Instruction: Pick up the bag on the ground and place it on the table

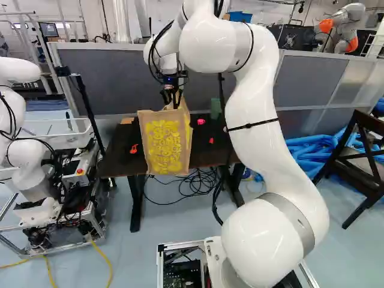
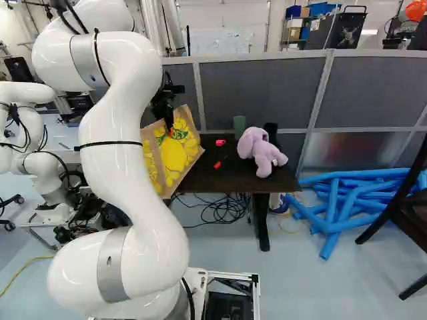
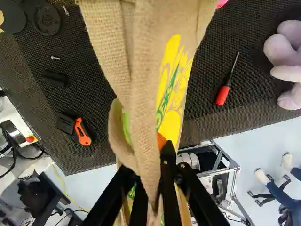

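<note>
A: Arm pose, quick?
B: My white jointed arm (image 1: 258,126) reaches ahead, over toward the table.
A: Fingers?
B: My black two-finger gripper with orange pads (image 3: 149,165) is pinched narrow on folded cloth, one finger each side. Label: holding.
A: Holding what, where?
B: The tan burlap bag with yellow print (image 1: 165,144). Off the ground, hanging by its top at the near edge of the dark brown table (image 2: 217,183).
A: Step in hand?
B: Carry and place, I'd say; pick done, most of the task behind me. The bag is already over the top, so I'd set it down right there, then let go.
A: Landing spot?
B: Tight. Near the edge there's a red-handled screwdriver (image 3: 223,95) and an orange-and-black cutter (image 3: 83,132). I'd aim between them and lower slowly. Cloth will likely fold as it lands, so ease back a little while lowering, lay it flat, open only once the table bears it. Let go early and it could slide off the front.
A: Farther back?
B: Lilac plush toy (image 2: 262,152), green cylinder (image 2: 239,127), then the grey partition (image 2: 257,93). Don't overreach.
</note>
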Available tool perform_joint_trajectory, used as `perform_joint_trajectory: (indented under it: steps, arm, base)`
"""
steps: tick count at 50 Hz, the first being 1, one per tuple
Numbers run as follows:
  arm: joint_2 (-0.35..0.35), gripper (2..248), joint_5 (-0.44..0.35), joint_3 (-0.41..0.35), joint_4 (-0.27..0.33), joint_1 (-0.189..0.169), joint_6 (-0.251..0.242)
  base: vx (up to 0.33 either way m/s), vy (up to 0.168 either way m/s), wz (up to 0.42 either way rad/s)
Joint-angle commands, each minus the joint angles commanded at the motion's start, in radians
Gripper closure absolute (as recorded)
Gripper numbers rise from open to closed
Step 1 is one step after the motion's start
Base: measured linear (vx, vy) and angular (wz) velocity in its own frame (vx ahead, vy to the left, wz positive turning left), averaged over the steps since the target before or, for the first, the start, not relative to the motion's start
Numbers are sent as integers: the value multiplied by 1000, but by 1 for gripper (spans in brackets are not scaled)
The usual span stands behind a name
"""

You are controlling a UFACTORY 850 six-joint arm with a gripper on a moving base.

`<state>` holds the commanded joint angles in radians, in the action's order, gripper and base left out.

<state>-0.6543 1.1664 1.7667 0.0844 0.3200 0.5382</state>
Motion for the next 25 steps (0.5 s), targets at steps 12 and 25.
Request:
perform_joint_trajectory:
  steps: [12, 25]
  arm:
    - [0, 145, 0, 0, 0, 0, 0]
    - [0, 74, 0, 0, 0, 0, 0]
  base:
    - [0, 0, 0]
    - [0, 0, 0]
